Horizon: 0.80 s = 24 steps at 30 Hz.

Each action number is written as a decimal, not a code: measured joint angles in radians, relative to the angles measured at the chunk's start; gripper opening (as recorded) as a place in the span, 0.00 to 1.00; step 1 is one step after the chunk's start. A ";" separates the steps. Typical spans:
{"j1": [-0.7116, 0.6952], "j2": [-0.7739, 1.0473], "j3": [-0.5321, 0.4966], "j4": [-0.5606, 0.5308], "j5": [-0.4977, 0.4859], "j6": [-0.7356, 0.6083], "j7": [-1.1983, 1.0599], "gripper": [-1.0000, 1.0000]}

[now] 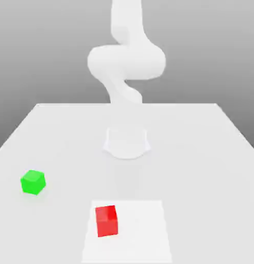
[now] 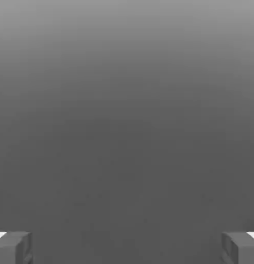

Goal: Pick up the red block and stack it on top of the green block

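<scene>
The red block [image 1: 106, 220] sits on the white table near its front edge, on a slightly brighter square patch. The green block [image 1: 33, 182] rests well apart from it, toward the exterior view's left. Both cubes lie flat with nothing touching them. In the hand view my gripper [image 2: 127, 248] is open: its two grey fingertips [image 2: 14, 247] stand far apart with only plain grey background between them. The white arm [image 1: 126, 62] rises from its base [image 1: 127, 143] at the table's middle and bends upward past the top of the exterior view.
The white table [image 1: 201, 154] stretches wide on both sides of the arm's base. A brighter square patch [image 1: 144, 227] covers the front middle, under the red block. The table's far edge runs behind the arm.
</scene>
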 joint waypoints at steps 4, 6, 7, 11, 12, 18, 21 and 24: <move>0.006 0.152 -0.027 -0.073 -0.010 0.083 -0.052 0.50; 0.008 0.225 -0.039 -0.107 -0.012 0.122 -0.078 0.50; 0.008 0.261 -0.046 -0.125 -0.013 0.142 -0.091 0.50; 0.011 0.406 -0.071 -0.194 -0.012 0.221 -0.148 0.50; 0.011 0.442 -0.078 -0.212 -0.011 0.241 -0.163 0.50; 0.005 0.660 -0.105 -0.316 0.010 0.359 -0.262 0.50; 0.001 0.769 -0.108 -0.355 0.031 0.424 -0.311 0.50; -0.014 0.879 -0.086 -0.348 0.068 0.512 -0.344 0.50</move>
